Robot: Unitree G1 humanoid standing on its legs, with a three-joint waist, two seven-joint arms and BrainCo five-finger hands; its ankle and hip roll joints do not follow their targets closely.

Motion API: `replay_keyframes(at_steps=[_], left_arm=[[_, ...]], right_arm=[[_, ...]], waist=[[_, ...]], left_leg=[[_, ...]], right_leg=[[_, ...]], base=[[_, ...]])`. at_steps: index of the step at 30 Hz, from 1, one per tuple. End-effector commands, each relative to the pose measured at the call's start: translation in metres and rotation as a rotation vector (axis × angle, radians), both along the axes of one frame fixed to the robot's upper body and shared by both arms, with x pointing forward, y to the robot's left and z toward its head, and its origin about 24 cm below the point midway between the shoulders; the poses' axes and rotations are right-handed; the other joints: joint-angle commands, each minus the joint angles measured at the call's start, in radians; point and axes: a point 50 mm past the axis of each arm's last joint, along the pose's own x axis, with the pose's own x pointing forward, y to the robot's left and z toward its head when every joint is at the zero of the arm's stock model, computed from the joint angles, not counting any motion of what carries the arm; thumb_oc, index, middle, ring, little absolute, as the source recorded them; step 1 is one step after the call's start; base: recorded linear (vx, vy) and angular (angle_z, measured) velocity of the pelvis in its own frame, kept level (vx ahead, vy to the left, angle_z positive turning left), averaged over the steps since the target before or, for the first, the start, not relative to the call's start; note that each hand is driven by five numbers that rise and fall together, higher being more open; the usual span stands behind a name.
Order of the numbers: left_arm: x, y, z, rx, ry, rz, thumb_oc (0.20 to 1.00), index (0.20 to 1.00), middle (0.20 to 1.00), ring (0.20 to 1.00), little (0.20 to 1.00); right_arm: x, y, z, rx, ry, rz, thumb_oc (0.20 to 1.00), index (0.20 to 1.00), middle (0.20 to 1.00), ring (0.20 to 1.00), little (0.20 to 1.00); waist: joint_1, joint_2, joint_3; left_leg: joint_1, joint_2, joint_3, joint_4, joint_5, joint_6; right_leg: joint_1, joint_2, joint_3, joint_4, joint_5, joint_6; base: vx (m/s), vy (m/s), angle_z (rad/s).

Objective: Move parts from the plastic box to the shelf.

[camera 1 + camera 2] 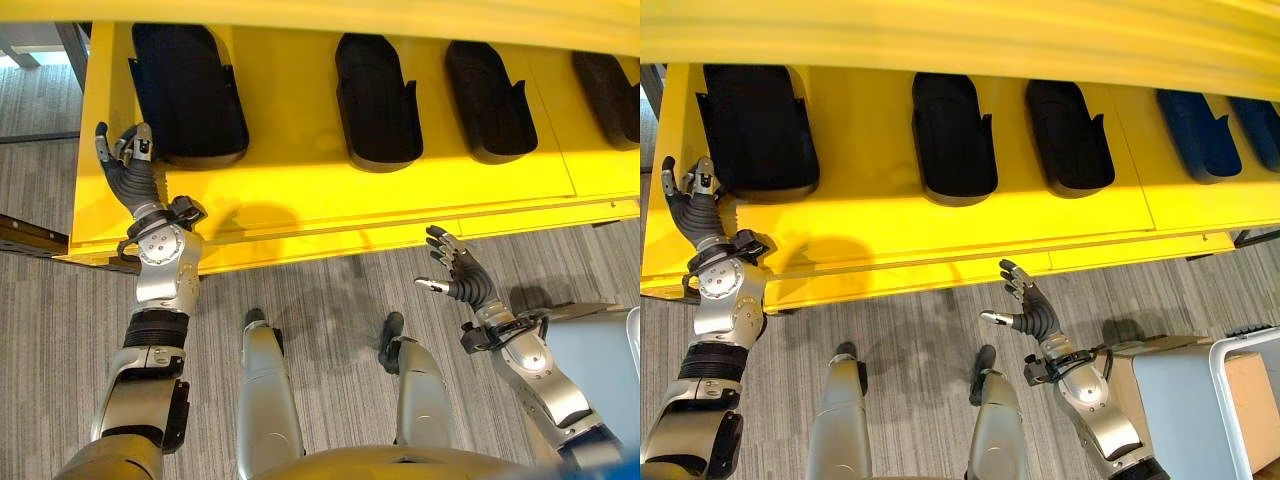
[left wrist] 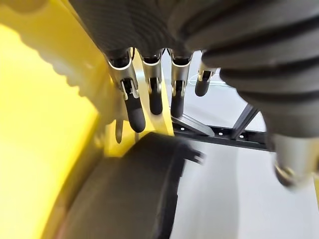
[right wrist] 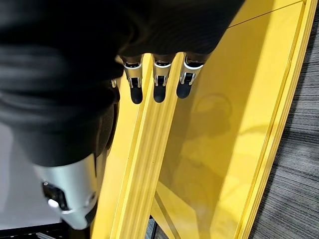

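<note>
parts (image 1: 378,100) in a row — on shelf (image 1: 300,190)

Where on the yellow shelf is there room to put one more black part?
The widest bare patch on the yellow shelf lies between the leftmost black part and the second part. The front strip is bare too. It is crowded farther right, and the left hand sits at the leftmost part.

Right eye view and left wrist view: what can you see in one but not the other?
The right eye view takes in the right hand open over the carpet, four more dark parts along the yellow shelf, and a grey box. The left wrist view shows a dark metal frame past the fingers. Both show the left hand, open, beside the end black part on the shelf.
</note>
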Motion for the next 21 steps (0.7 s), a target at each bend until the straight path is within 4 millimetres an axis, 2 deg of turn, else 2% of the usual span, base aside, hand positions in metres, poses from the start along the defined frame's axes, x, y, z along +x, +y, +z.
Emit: replay_keyframes(at_steps=[1, 12, 21], left_arm=[[-0.015, 0.011, -0.062, -0.112, 0.243, 0.048, 1.000, 1.000, 1.000, 1.000, 1.000], [-0.012, 0.008, -0.055, -0.049, 0.241, 0.034, 1.000, 1.000, 1.000, 1.000, 1.000], [-0.020, 0.021, -0.041, 0.031, 0.209, 0.076, 1.000, 1.000, 1.000, 1.000, 1.000]], right_arm=[[0.001, -0.009, 0.034, 0.015, -0.145, 0.009, 1.000, 1.000, 1.000, 1.000, 1.000], [0.000, -0.013, 0.035, 0.016, -0.150, -0.005, 1.000, 1.000, 1.000, 1.000, 1.000], [0.002, -0.016, 0.036, 0.012, -0.155, -0.013, 1.000, 1.000, 1.000, 1.000, 1.000]], waist=[[0.014, -0.013, 0.033], [0.011, -0.010, 0.031], [0.016, -0.002, 0.033]], left_leg=[[0.028, -0.024, 0.042, -0.129, 0.086, 0.044], [0.029, -0.022, 0.045, -0.123, 0.085, 0.041], [0.037, -0.025, 0.047, -0.124, 0.085, 0.040]], right_leg=[[-0.051, -0.008, 0.015, 0.155, -0.082, -0.036], [-0.055, -0.005, 0.021, 0.167, -0.090, -0.038], [-0.049, -0.008, 0.022, 0.167, -0.088, -0.036]], base=[[0.00, 0.000, 0.00], [0.00, 0.000, 0.00], [0.00, 0.000, 0.00]])
